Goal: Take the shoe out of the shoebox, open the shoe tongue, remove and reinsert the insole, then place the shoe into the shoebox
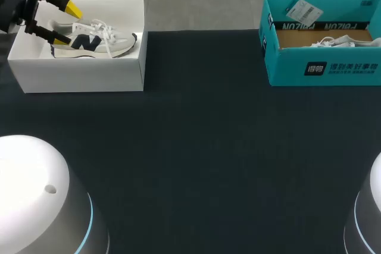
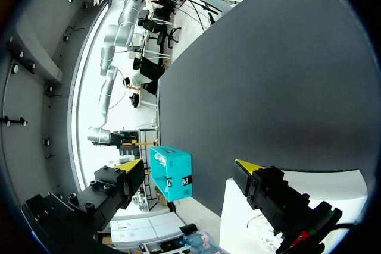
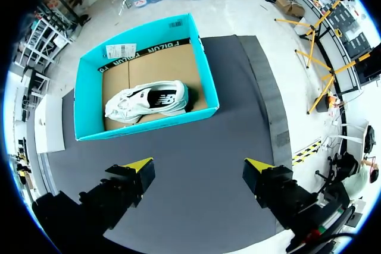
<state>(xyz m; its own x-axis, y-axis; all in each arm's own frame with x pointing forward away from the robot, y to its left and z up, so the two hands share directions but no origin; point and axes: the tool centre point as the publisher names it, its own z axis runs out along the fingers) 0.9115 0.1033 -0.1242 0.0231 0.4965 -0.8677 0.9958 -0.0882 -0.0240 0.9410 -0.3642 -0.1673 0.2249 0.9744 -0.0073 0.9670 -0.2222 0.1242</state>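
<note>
The surface [image 1: 202,147] is a dark, matte sheet that carries two open shoeboxes, well apart from each other.

The teal shoebox [image 1: 324,66] stands at the far right. Its interior is brown cardboard and its front wall carries print. In the right wrist view the teal shoebox [image 3: 89,117] lies ahead of the right tool.

The white shoebox [image 1: 77,72] stands at the far left, with plain walls and no lid on it. In the left wrist view one corner of the white shoebox [image 2: 309,188] shows under one finger of the left tool.

The navy-emblem shoe [image 1: 95,43] lies inside the white shoebox. It has a white and light grey upper, a dark navy side emblem, white laces and a pale sole. Its toe points toward the right wall of the box.

The second shoe [image 3: 149,100] stands upright on the floor of the teal shoebox. It is white with a dark insole. From the head view only its upper edge and laces [image 1: 345,41] show above the front wall.

The left tool [image 1: 66,25] hangs over the left end of the white shoebox, at the heel of the navy-emblem shoe. Its fingers are spread wide and hold nothing.

The right tool [image 3: 199,166] hangs above bare surface with its fingers spread wide, holding nothing.

A white label [image 1: 303,10] sits on the rear wall of the teal shoebox.
</note>
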